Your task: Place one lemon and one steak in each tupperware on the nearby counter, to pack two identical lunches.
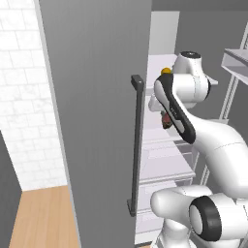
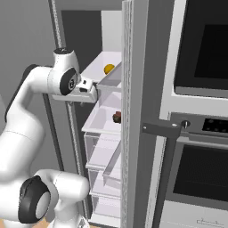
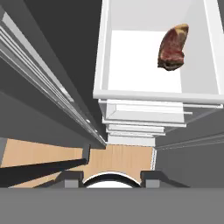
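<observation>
Red-brown steak (image 3: 173, 47) on a white fridge shelf (image 3: 144, 94), arm reaching in beside it.

The gripper (image 3: 112, 178) looks down past the shelf's front edge toward the wood floor (image 3: 39, 153); its 2 finger tips barely show and grip nothing, and I cannot tell how wide they stand. The steak lies apart from them, toward the shelf's far side. 1 lemon (image 2: 109, 68) sits on the shelf above, with the grey door (image 1: 97, 121) open alongside.
</observation>
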{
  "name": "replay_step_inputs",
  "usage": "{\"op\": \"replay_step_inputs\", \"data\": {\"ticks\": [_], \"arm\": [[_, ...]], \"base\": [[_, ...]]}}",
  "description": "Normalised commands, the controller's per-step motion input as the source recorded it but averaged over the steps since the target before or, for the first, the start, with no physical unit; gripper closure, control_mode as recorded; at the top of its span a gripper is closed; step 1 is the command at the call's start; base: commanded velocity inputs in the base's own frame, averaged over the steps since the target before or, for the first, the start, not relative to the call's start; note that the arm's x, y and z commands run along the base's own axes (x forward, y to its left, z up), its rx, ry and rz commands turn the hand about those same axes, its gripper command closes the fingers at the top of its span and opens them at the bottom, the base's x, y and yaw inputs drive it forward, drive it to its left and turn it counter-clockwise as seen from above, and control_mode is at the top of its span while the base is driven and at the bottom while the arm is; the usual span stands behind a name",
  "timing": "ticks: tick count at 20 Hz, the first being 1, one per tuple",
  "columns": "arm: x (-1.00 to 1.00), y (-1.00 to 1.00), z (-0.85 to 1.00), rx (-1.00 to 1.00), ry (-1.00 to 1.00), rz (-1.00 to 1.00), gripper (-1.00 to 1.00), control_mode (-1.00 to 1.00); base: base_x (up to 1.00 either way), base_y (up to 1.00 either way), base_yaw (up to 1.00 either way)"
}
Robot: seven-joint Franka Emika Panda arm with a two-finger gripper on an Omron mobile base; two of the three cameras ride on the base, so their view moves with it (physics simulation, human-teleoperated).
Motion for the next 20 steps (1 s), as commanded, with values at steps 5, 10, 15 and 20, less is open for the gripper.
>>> {"op": "replay_step_inputs", "data": {"ticks": [5, 10, 15, 20], "arm": [[0.0, 0.0, -0.02, 0.0, -0.04, 0.0, -1.0, -1.0], [-0.07, -0.45, -0.31, -0.08, -0.1, -0.08, -1.0, -1.0], [0.25, -0.84, -0.41, -0.05, 0.0, -0.15, -1.0, -1.0], [0.98, -0.06, -0.28, 0.0, 0.01, -0.08, -1.0, -1.0]], "base": [[0.0, 0.0, 0.0], [0.0, 0.0, 0.0], [0.0, 0.0, 0.0], [0.0, 0.0, 0.0]]}}
